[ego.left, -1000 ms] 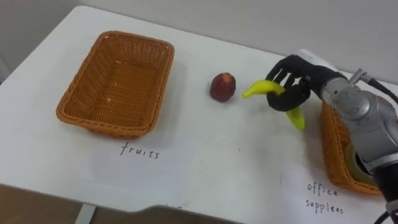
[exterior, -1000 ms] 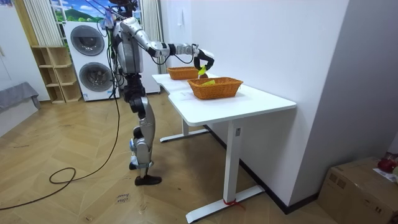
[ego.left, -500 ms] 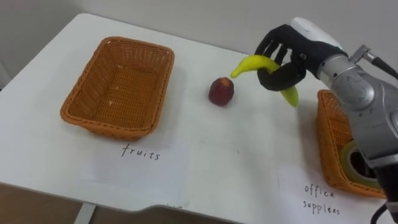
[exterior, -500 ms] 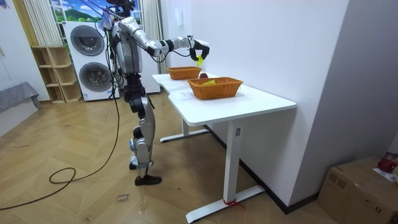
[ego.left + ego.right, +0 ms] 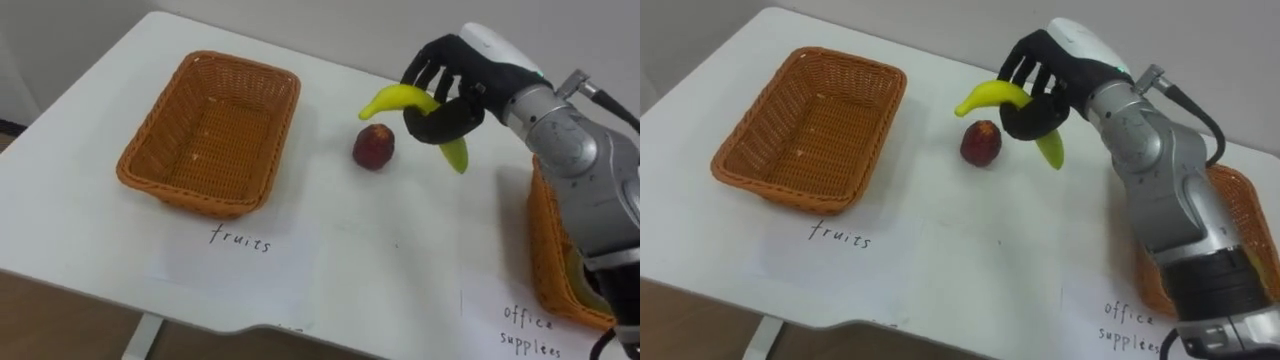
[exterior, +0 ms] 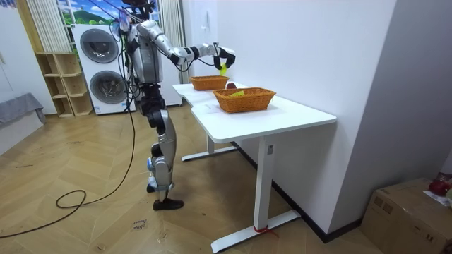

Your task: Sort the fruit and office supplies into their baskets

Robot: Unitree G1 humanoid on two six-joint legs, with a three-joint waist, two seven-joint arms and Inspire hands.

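Right hand [image 5: 462, 80]: curling round a yellow banana [image 5: 395, 98], holding it in the air, right of the fruit basket [image 5: 180, 192].
Red apple [image 5: 373, 147]: lying on the table, just right of the fruit basket.

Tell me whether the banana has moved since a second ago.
Yes. The right hand has lifted the banana and carried it left: its tip now hangs above the red fruit, not beside it.

Table [image 5: 330, 205] bare between red fruit [image 5: 373, 146] and basket [image 5: 282, 135]
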